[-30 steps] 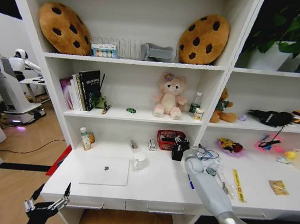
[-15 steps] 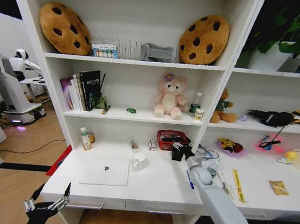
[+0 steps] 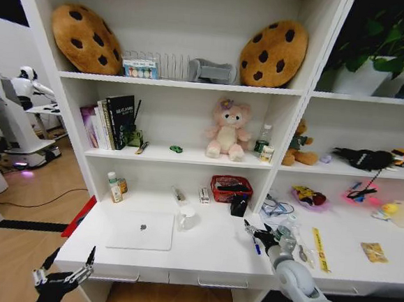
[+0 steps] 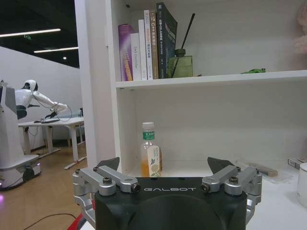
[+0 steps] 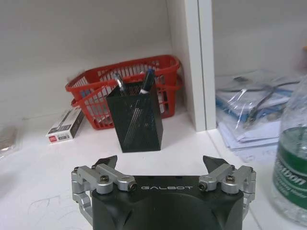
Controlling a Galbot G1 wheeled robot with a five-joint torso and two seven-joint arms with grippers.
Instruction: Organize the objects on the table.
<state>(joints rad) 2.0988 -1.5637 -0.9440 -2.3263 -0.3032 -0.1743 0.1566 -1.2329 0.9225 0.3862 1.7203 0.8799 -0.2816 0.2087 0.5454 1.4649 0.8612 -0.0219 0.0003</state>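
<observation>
Since 1 second ago, the right arm has been drawn back from the black mesh pen holder [image 5: 135, 116] toward the front of the white desk [image 3: 208, 253], and the right gripper [image 3: 258, 232] is now seen low over the desk just beside the blue pen [image 3: 256, 245]. Its jaws are spread apart and nothing is held between them. 2 pens are stood upright in the holder, in front of the red basket [image 5: 129, 81]; probably they were put there to clear the desk. The silver laptop [image 3: 141, 230] is lying closed on the left part of the desk, and the tiny green oval item [image 3: 176, 149] is resting on the shelf above. The left gripper [image 3: 62, 276] is parked below the desk edge, jaws apart and empty. The clutter right of the gripper is hard to identify.
</observation>
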